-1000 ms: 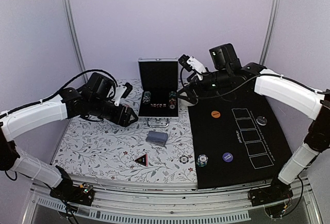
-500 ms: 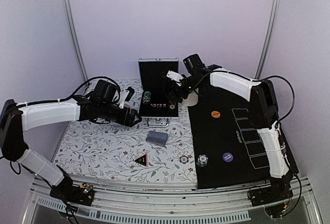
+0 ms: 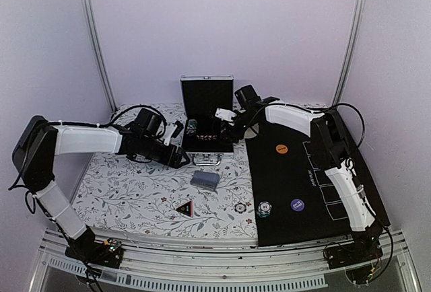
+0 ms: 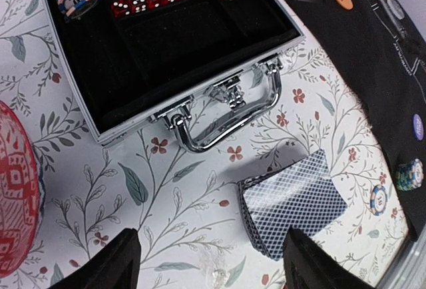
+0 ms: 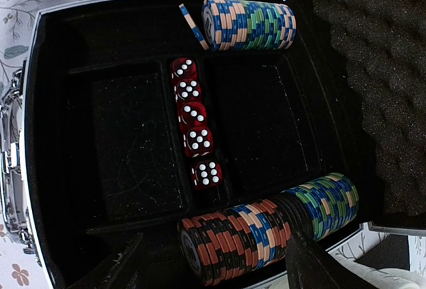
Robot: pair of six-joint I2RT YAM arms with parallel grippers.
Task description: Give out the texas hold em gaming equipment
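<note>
Your right gripper (image 5: 214, 252) hangs with jaws apart, gripping nothing, right over the lower chip row (image 5: 266, 226) inside the open case (image 5: 136, 142), while your left gripper (image 4: 210, 252) is spread wide and empty beside the card deck (image 4: 293, 202) near the case's handle (image 4: 226, 112).

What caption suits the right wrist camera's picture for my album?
Right gripper poised open over a black-lined metal case holding five red dice between two rolls of striped poker chips.
</note>
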